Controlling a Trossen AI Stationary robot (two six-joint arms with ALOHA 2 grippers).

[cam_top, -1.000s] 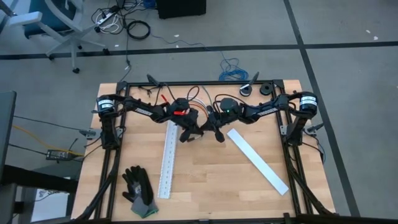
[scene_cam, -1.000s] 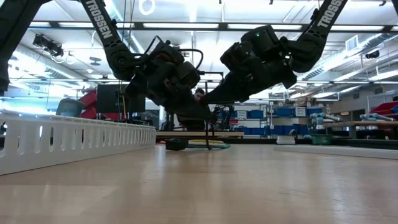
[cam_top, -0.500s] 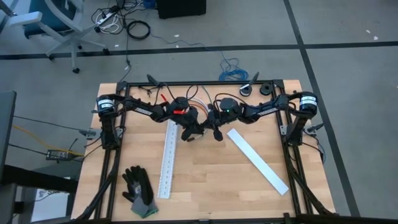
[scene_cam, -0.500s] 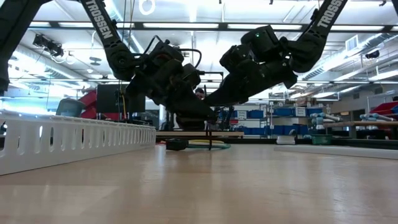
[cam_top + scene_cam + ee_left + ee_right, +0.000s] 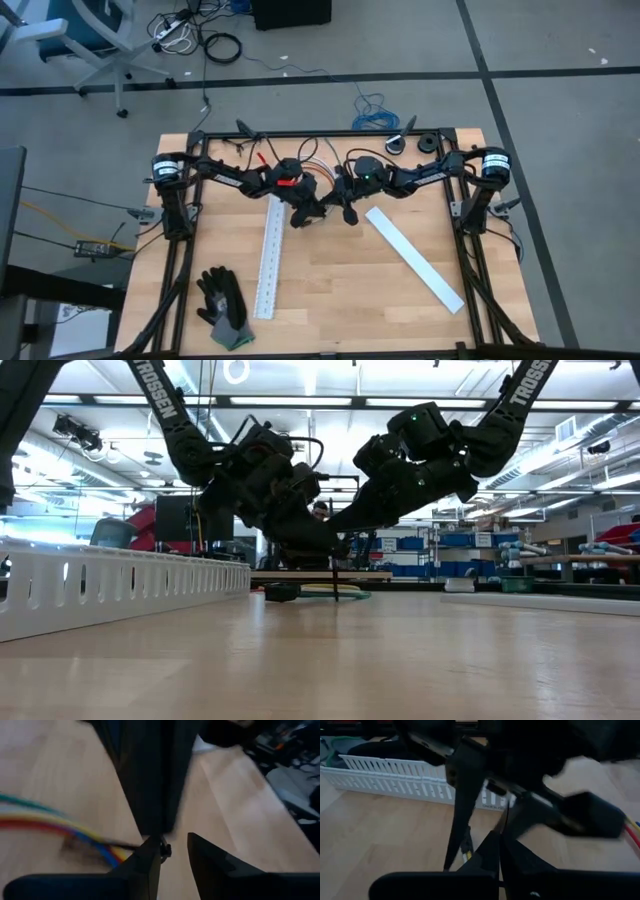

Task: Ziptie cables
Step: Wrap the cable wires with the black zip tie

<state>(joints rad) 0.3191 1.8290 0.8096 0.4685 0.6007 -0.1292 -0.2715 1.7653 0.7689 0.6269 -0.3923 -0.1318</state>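
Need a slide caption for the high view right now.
Left gripper and right gripper meet mid-table beside the cables.

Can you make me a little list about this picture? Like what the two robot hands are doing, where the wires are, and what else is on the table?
left gripper: fingers slightly apart, beside the cables, mid-table
right gripper: shut on the ziptie, facing the left one
cables: coloured bundle lying on the table
slotted white strip: flat, near the left arm
plain white strip: lying diagonally on the right
glove: front left corner
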